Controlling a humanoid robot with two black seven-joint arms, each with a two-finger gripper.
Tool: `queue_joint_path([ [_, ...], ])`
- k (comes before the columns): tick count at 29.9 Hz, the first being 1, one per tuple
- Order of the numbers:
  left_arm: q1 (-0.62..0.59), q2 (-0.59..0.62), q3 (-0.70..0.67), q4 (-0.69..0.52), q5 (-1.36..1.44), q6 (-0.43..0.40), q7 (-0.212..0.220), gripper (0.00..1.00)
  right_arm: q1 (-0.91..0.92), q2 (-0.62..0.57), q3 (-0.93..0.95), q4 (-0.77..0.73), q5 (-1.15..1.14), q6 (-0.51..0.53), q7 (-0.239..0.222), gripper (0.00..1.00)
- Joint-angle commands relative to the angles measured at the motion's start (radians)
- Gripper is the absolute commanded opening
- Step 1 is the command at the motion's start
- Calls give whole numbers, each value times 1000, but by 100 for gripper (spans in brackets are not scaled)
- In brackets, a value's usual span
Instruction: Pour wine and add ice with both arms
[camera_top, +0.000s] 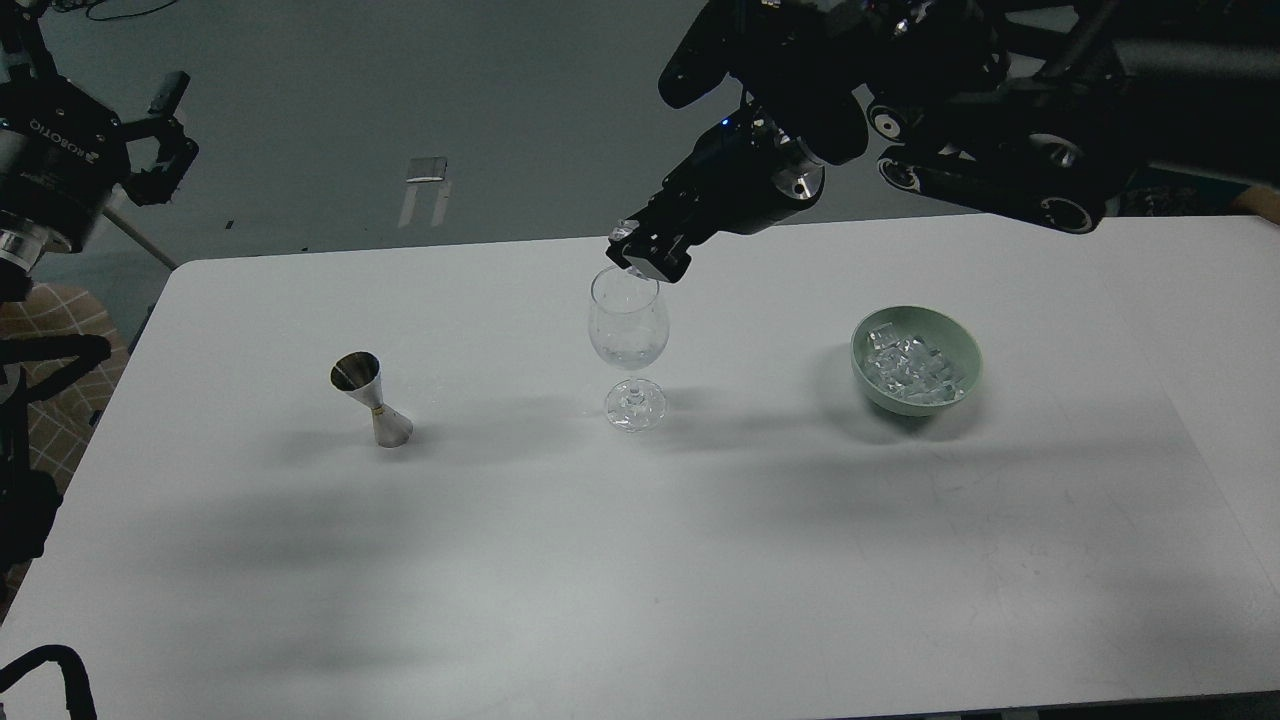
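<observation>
Right claw (640, 255) sits just above the far rim of the wine glass (628, 330), clamped on a clear ice cube (623, 231). Glass stands upright mid-bench, a little clear liquid in the bowl. Green bowl (958, 340) of ice cubes (915, 365) to the right on the white bench (640, 560). Steel jigger (372, 398) upright at left. Left claw (160, 140) raised far left off the bench, fingers apart, holding nothing.

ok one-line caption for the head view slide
Right end effector holds an ice cube over the wine glass; jigger left, ice bowl right.
</observation>
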Motion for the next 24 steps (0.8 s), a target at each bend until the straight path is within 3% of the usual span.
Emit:
queue_joint_path([
  [1,2,0,0,1,0,0,0,98,-18,33,-5,-32,1,0,0,23],
  [17,3,0,-4,1,-1,0,0,98,-65,96,-5,-119,-2,-7,0,25],
  [24,2,0,-4,1,-1,1,0,98,-72,97,-9,-122,-3,-7,0,35],
])
